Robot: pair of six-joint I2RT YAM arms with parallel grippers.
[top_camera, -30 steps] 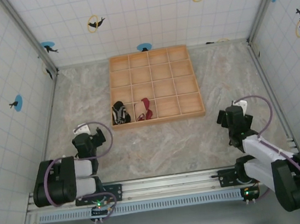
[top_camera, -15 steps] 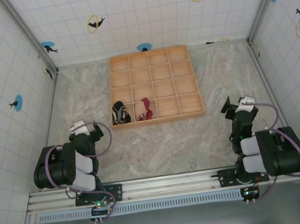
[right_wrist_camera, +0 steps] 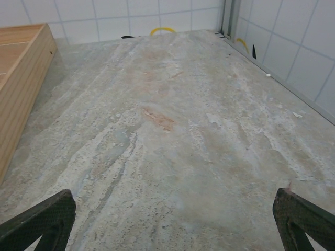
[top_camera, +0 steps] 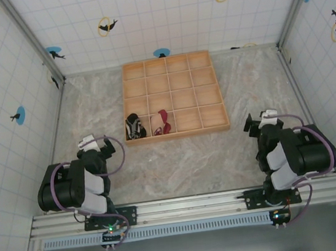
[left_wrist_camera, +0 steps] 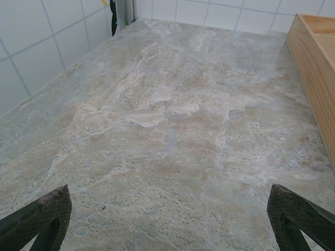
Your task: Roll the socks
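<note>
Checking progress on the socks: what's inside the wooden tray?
A black-and-white sock and a tan-and-red sock lie in the tray's two near-left compartments, one each. Anything beneath them is covered.

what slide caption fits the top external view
Striped sock, tan sock in adjacent near-row tray compartments; left gripper, right gripper held clear.

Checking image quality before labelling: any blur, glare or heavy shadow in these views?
Top external: even light, sharp, though the socks are small. Left wrist: table sharp, no glare, fingertips dark. Right wrist: soft shadow on the table beside the tray.
</note>
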